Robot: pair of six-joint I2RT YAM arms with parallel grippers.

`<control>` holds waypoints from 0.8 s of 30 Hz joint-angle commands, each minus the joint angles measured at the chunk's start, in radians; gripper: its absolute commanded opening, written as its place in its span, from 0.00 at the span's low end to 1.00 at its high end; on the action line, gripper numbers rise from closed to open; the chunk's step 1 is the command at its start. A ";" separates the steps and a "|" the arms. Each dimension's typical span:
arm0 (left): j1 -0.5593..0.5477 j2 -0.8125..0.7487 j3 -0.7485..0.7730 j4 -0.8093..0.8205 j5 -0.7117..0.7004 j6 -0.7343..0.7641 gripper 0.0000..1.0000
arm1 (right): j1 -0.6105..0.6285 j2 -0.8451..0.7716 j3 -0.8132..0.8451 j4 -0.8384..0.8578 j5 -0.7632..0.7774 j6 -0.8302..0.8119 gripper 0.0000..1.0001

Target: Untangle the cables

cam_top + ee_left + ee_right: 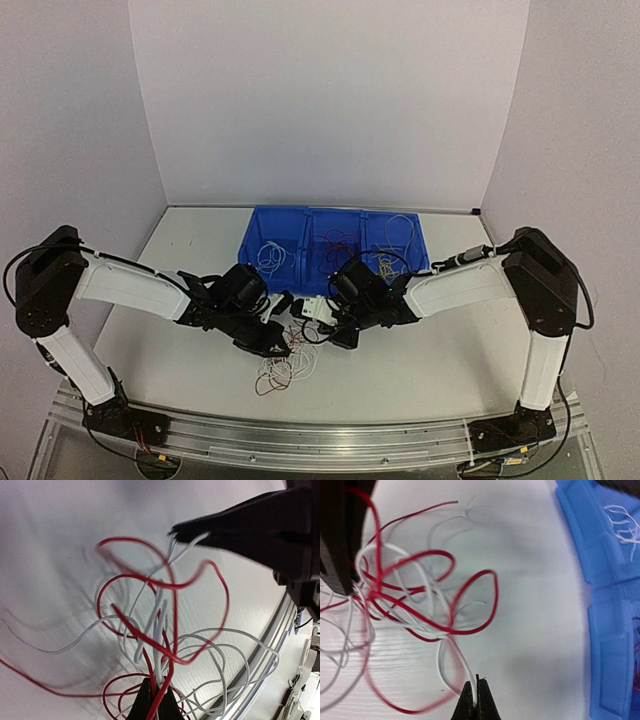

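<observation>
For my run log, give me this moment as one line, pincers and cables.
left pincer: shut on red and white cables | right pincer: shut on white cable | tangle: not yet separated

Smooth plastic insulation, red and white, slightly glossy, is seen on the cables (285,372). The table (430,365) top is finished white, matt to satin, w/ a faint linear grain picked out in the right wrist view. The bins (592,545) are moulded in blue plastic, smooth, low sheen. The left gripper (153,684) and right gripper (476,680) are finished matt black, prob. plastic. The left arm (125,285) and right arm (455,290) are clad in smooth white shells, approx. semi-gloss; joints are matt black. The rail (320,440) is made of bare metal, dull shine. The walls (330,100) are left plain, matt, pale.
</observation>
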 commanded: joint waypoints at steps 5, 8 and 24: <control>-0.002 -0.211 -0.053 -0.142 -0.293 -0.136 0.00 | -0.044 -0.264 -0.099 -0.005 0.683 0.428 0.00; 0.012 -0.293 -0.085 -0.208 -0.390 -0.195 0.00 | -0.080 -0.394 -0.172 -0.057 0.788 0.552 0.00; 0.196 -0.453 -0.214 -0.343 -0.448 -0.264 0.06 | -0.320 -0.789 -0.207 -0.477 0.680 0.831 0.00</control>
